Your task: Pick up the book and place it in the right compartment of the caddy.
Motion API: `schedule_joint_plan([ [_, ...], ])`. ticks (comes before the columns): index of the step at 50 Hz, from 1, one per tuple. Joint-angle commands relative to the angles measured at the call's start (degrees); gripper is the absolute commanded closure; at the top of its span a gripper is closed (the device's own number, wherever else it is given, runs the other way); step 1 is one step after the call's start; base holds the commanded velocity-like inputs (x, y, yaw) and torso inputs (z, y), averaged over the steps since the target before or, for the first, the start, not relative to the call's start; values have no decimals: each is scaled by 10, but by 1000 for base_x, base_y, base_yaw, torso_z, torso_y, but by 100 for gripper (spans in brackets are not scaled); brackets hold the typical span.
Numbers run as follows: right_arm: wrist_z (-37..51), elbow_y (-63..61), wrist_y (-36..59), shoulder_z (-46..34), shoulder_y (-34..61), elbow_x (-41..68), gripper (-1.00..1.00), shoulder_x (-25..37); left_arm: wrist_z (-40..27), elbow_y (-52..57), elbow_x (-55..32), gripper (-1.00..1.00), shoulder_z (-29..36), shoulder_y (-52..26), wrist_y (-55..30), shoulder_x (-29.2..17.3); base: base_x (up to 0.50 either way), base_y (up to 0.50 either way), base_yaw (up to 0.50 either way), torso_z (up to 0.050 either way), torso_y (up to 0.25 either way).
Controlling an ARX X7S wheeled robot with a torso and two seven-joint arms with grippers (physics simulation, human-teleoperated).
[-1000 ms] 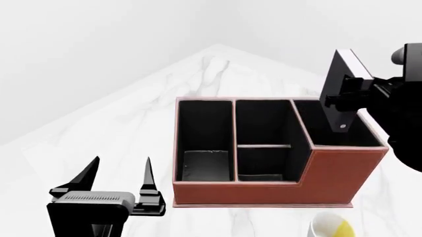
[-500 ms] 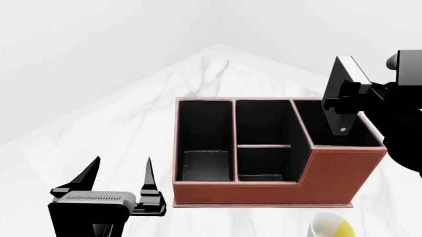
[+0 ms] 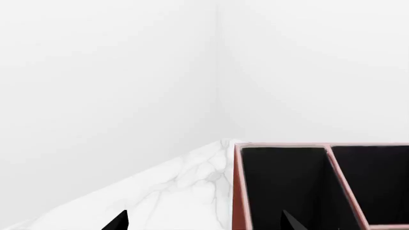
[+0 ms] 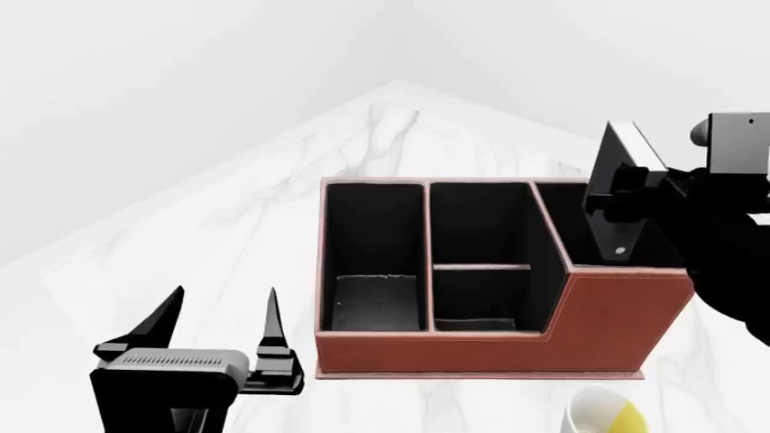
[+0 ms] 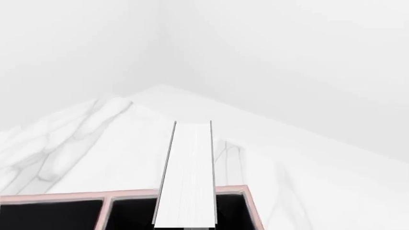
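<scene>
Now right gripper (image 4: pixel 628 194) clamps book (image 4: pixel 616 216), tilted, lower edge inside right compartment (image 4: pixel 590 236); left gripper (image 4: pixel 216 329) spread, idle.

No words, labels, brands, numbers or signs can be read in any view. The book's (image 4: pixel 622 194) black cover and white page edges, the caddy's (image 4: pixel 614 320) reddish-brown walls and the mug (image 4: pixel 605 417) at 5 o'clock are all blank.

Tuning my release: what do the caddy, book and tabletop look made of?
Caddy: reddish-brown, leather-look outside with a pale stitched-looking edge, matte black lining. Book: plain black hard covers; white paper-like page edges. Tabletop: white, grey-veined, marble-look, probably hard and smooth.
</scene>
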Motion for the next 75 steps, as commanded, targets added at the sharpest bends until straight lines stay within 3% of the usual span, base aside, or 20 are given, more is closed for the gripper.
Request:
schedule_joint_plan([
  [1,-10,7,-11,8,-3,-34,100,-3,-2,0,-1,-100,1,-1,0,-1,0,0,0,0,10],
  [75,-50,133,-88,-11,-36,-92,100,-39,-8,-8,-5,-100,9,-2,10,-7,0,0,0,0,2],
])
